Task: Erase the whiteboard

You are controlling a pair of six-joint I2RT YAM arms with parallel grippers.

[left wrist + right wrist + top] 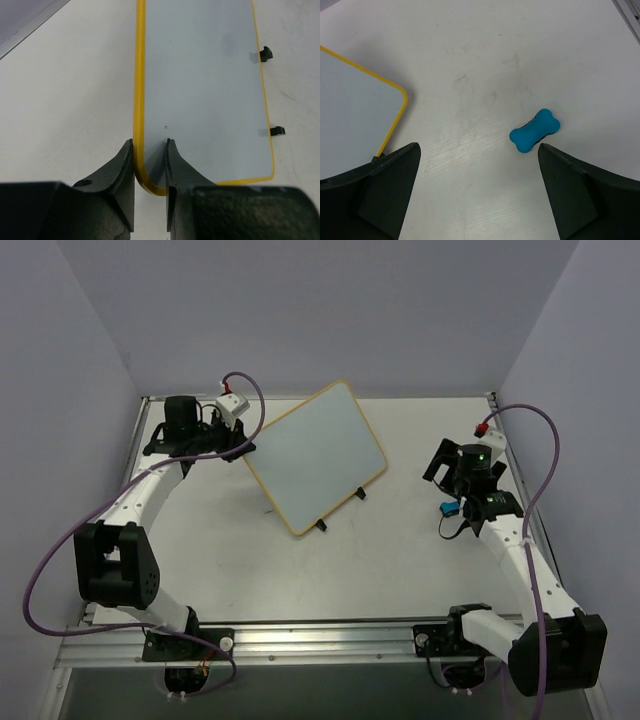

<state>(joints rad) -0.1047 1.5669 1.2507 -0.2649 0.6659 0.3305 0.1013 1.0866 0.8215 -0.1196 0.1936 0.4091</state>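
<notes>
The whiteboard [315,455] has a yellow frame and two black clip feet, and stands tilted at the table's middle back. Its face looks blank apart from a faint grey smudge in the left wrist view [200,85]. My left gripper [243,448] is shut on the board's far left corner, one finger on each side of the yellow frame [150,150]. The blue bone-shaped eraser [449,508] lies on the table to the right. My right gripper [479,165] is open and empty above the table, with the eraser [535,130] just ahead of its right finger.
The white table [330,570] ends in metal rails at the front [320,640] and at the back. Purple-grey walls close in the left, back and right sides. The board's rounded corner [395,100] shows to the left in the right wrist view.
</notes>
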